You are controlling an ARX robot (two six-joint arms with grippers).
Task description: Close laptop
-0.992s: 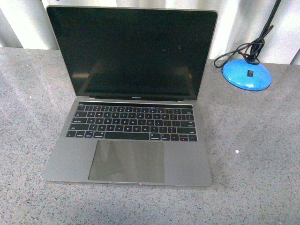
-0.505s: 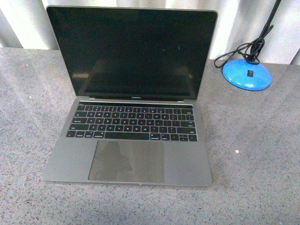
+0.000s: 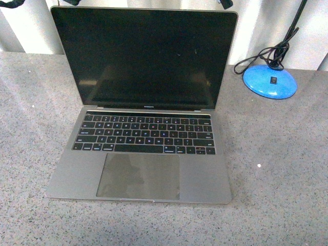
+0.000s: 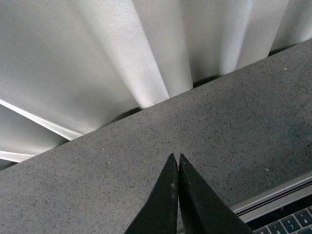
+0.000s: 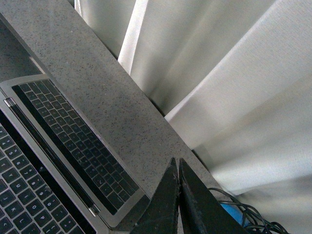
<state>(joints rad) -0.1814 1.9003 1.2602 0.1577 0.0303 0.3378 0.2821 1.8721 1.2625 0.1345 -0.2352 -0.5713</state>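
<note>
The laptop [image 3: 141, 174] lies open in the middle of the grey table, its dark screen [image 3: 146, 56] standing upright and facing me. My left gripper [image 4: 175, 156] is shut and empty, its tips over bare table beside the laptop's edge [image 4: 278, 197]. My right gripper [image 5: 175, 160] is also shut and empty, hanging just past the corner of the laptop's screen [image 5: 73, 139], which mirrors the keys. In the front view only small dark pieces show at the top edge, one above the lid's left side [image 3: 11, 3] and one above its right corner [image 3: 226, 3].
A blue lamp base [image 3: 270, 81] with a coiled black cable [image 3: 259, 57] stands at the back right of the table; it also shows beside the right gripper [image 5: 230, 213]. White pleated curtains [image 4: 146, 44] hang close behind the table's rear edge.
Small dark pieces have come into the front view at its top edge, above the lid's left and right corners. The laptop has not moved and its lid stands at the same angle.
</note>
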